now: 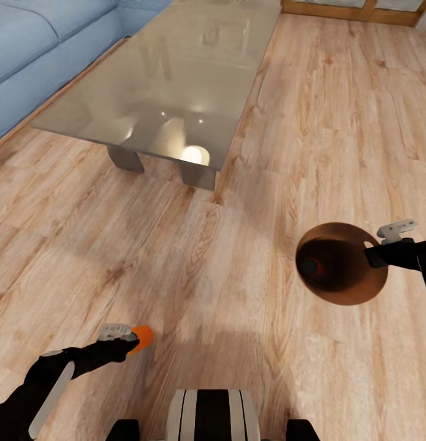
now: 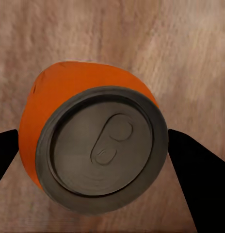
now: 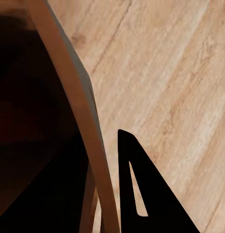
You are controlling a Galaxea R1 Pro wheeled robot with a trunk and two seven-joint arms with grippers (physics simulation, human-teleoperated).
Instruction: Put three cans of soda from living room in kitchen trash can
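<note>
An orange soda can (image 1: pixel 143 336) is held above the wood floor by my left gripper (image 1: pixel 134 340), which is shut on it. In the left wrist view its silver end (image 2: pixel 104 146) faces the camera between two dark fingers (image 2: pixel 196 167). My right gripper (image 1: pixel 376 253) is shut on the rim of the trash can (image 1: pixel 350 288), which is tilted so its brown inside faces the head camera. Deep inside it lie a dark blue can (image 1: pixel 307 266) and something orange (image 1: pixel 320 269). In the right wrist view the rim (image 3: pixel 76 104) runs between the fingers (image 3: pixel 146 199).
A low glass-topped coffee table (image 1: pixel 176 73) stands ahead on grey legs. The light-blue sofa (image 1: pixel 35 49) runs along the far left, and wood-framed doors (image 1: pixel 347 11) line the back. Wood floor (image 1: pixel 237 245) spreads between the table and my base (image 1: pixel 213 416).
</note>
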